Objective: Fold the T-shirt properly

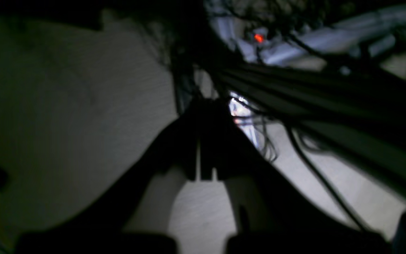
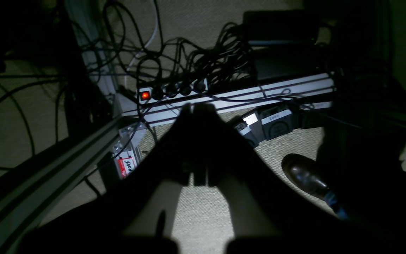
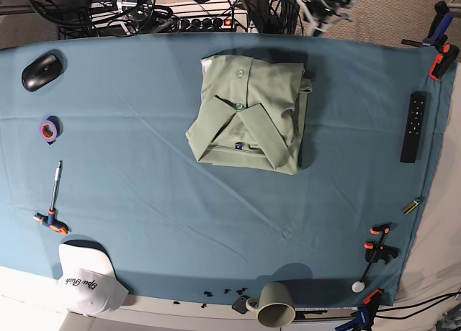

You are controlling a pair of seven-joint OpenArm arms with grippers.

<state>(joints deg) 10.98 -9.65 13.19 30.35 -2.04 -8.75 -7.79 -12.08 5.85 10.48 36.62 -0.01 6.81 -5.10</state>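
Shirt (image 3: 248,114) folded into a compact rectangle, collar up, lying on the blue table cloth (image 3: 158,180) toward its far edge, well apart from the white cap (image 3: 86,280) at the near corner. Left gripper (image 1: 203,141) closed, empty, over what looks like floor. Right gripper (image 2: 197,141) closed, empty, above a power strip (image 2: 171,91).

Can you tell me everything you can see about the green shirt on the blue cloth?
The shirt is pale sage green and looks like soft woven fabric. It is folded into a neat, roughly square bundle, slightly tilted, lying flat on the blue table cloth near the table's far edge, toward the middle. Its collar is spread on top, a buttoned placket runs up from it, and a small blue label shows at the neck. Nothing but the cloth touches it.
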